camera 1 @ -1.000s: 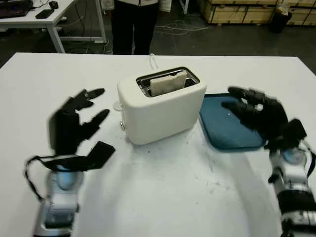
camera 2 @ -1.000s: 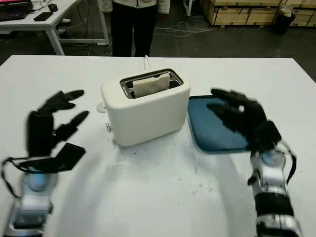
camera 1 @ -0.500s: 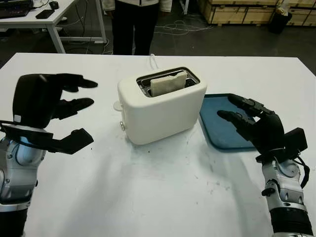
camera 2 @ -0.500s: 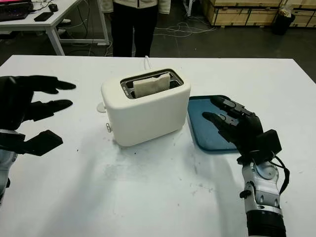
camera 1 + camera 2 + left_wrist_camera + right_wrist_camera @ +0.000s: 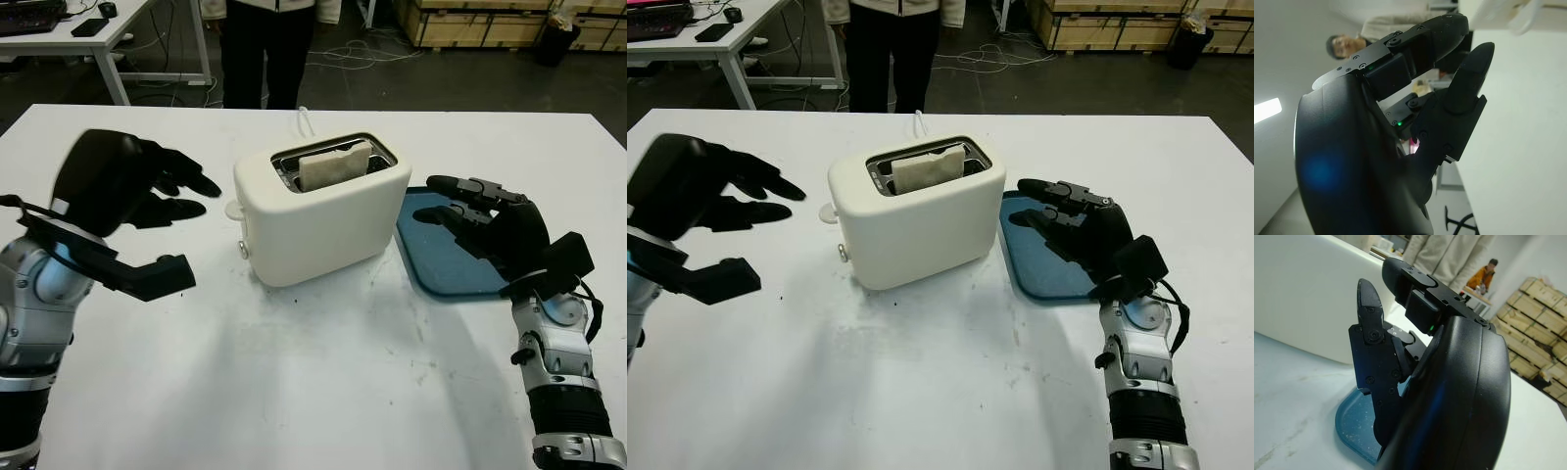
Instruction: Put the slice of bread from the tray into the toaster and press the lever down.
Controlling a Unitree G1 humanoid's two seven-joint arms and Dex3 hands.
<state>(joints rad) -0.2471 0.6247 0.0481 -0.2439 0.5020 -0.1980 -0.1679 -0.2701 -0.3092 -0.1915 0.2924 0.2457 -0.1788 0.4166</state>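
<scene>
The bread slice (image 5: 334, 164) is already sitting in the toaster (image 5: 318, 208) slot at the frame's centre, and the blue tray (image 5: 436, 257) to its right is bare. The lever (image 5: 242, 250), high on the toaster's left end, looks unpressed. The left hand (image 5: 127, 186), open and holding nothing, is hovering at the left; the right hand (image 5: 485, 225), open too, is hanging over the tray.

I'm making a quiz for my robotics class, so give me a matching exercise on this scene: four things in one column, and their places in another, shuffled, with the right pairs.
Things:
1. slice of bread
2. tray
3. left hand
4. right hand

Places:
A. raised above the table, on the toaster's lever side
B. over the tray, open
C. standing in the toaster's slot
D. flat on the table beside the toaster, on the side away from the lever

Pairs: 1-C, 2-D, 3-A, 4-B
</scene>
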